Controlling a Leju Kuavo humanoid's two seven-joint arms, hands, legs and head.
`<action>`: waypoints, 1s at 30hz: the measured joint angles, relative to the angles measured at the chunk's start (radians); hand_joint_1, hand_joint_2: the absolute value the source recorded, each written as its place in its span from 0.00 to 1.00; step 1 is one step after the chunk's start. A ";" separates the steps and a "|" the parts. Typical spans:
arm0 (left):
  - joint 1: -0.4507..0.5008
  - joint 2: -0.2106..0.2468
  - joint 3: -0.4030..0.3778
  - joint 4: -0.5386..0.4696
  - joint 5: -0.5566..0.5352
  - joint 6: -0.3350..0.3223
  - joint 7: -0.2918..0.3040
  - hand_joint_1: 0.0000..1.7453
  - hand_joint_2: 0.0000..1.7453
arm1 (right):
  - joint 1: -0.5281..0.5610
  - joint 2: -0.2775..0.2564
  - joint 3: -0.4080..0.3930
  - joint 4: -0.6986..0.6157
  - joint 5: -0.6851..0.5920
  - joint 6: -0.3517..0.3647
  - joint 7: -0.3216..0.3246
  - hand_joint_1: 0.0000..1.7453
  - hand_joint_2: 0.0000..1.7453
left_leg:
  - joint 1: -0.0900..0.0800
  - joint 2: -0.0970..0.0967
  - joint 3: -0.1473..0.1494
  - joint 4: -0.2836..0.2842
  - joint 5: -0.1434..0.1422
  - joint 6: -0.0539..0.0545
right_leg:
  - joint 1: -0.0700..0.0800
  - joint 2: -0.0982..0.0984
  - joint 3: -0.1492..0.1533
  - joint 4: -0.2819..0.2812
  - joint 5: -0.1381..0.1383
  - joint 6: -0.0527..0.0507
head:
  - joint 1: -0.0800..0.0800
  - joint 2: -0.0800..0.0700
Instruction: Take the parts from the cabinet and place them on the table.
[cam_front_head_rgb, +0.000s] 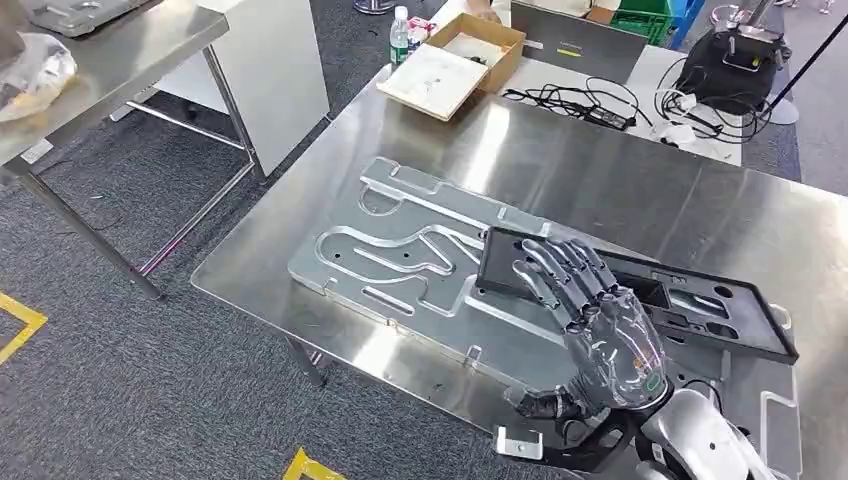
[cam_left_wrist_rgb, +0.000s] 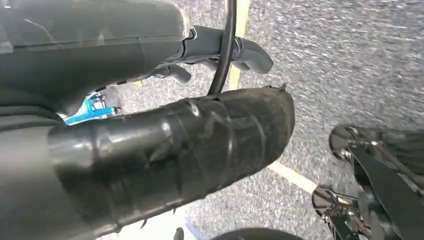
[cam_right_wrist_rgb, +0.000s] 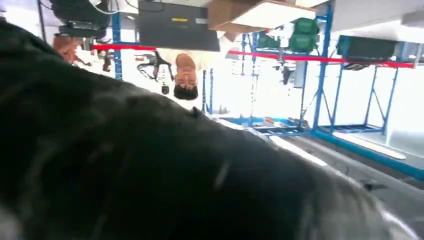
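A long black flat part lies across the right end of a big silver machined plate on the steel table. My right hand hovers over the black part's left end, fingers stretched out side by side and thumb off to the near side, gripping nothing that I can see. Whether the fingertips touch the part is unclear. The right wrist view is mostly the blurred dark back of that hand. My left hand hangs over the grey carpet, holding nothing, its fingers loosely extended.
At the table's far end stand an open cardboard box, a bottle, black cables and a black device. A second steel table with a plastic bag stands to the left. Yellow tape marks the carpet.
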 joint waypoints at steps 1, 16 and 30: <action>0.000 0.000 0.000 0.000 0.002 0.001 0.005 0.00 0.00 | -0.006 -0.001 0.009 -0.005 0.000 -0.006 0.000 0.00 0.00 | 0.000 -0.001 -0.006 0.007 0.001 -0.002 | 0.000 0.000 0.060 -0.095 0.032 -0.004 | 0.000 0.000; 0.001 0.018 0.030 0.000 0.041 0.015 0.041 0.00 0.00 | -0.150 0.126 0.222 0.061 0.016 -0.013 0.043 0.00 0.00 | 0.018 -0.004 0.032 0.148 -0.086 -0.082 | 0.009 -0.010 -0.038 -0.154 0.136 -0.050 | -0.003 0.000; 0.005 0.025 0.032 0.000 0.034 0.022 0.050 0.00 0.00 | -0.154 0.139 0.246 0.109 0.003 -0.052 0.060 0.00 0.00 | 0.007 0.009 0.003 -0.016 0.003 -0.013 | 0.009 -0.004 -0.049 0.079 0.018 -0.002 | -0.002 0.000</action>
